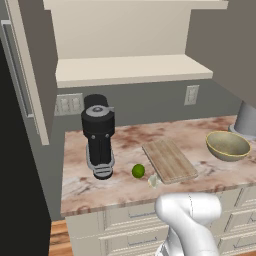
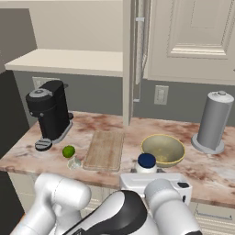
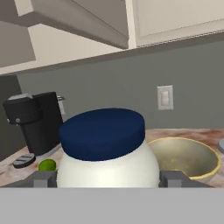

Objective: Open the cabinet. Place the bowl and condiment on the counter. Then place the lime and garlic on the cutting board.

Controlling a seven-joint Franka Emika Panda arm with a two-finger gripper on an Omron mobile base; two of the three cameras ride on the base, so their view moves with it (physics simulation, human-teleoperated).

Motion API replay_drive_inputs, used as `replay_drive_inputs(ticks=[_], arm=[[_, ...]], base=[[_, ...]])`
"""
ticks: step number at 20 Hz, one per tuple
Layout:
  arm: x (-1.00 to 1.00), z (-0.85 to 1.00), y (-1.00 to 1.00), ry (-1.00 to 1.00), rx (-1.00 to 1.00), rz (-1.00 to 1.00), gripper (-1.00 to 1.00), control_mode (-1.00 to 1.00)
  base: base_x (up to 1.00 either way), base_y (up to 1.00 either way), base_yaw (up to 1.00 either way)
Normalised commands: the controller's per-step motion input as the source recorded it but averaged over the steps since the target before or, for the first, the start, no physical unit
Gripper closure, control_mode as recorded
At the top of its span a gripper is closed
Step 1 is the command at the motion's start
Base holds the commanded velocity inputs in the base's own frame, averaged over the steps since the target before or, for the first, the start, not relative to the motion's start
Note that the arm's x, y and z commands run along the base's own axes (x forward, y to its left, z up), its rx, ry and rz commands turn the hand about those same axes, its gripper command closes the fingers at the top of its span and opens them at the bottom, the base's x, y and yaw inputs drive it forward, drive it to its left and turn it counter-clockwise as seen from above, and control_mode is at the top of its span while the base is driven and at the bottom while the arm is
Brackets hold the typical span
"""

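Note:
The cabinet (image 1: 131, 70) stands open, its doors (image 2: 193, 39) swung wide and its lower shelf bare. My gripper (image 3: 108, 178) is shut on the condiment (image 3: 105, 148), a white jar with a dark blue lid (image 2: 147, 160), fingers pressed to its sides. The jar is low over the front of the counter (image 2: 215, 172); its base is hidden. Just behind it sits the olive-yellow bowl (image 2: 163, 149) on the counter. The lime (image 1: 138, 171) and the pale garlic (image 1: 154, 181) lie on the marble by the near left corner of the cutting board (image 1: 169, 160).
A black coffee machine (image 1: 99, 135) stands at the counter's left end. A grey upright cylinder (image 2: 212, 121) stands at the right, behind the bowl. Cream drawers (image 1: 125, 220) run under the counter's front edge. Wall outlets (image 2: 160, 95) sit on the grey backsplash.

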Motion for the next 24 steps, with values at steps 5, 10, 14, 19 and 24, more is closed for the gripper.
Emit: replay_drive_inputs(ticks=[5, 10, 14, 19, 24], arm=[[0.17, -0.15, -0.02, -0.02, 0.00, 0.00, 1.00, -1.00], [0.22, -0.16, -0.03, -0.05, 0.00, 0.00, 1.00, -1.00], [0.21, -0.17, -0.04, -0.06, 0.00, 0.00, 1.00, -1.00], [0.19, -0.19, -0.06, -0.04, 0.00, 0.00, 1.00, -1.00], [0.09, -0.20, -0.06, 0.00, 0.00, 0.01, 1.00, -1.00]], base=[[0.00, 0.00, 0.00], [0.00, 0.00, 0.00], [0.00, 0.00, 0.00], [0.00, 0.00, 0.00], [0.00, 0.00, 0.00]])
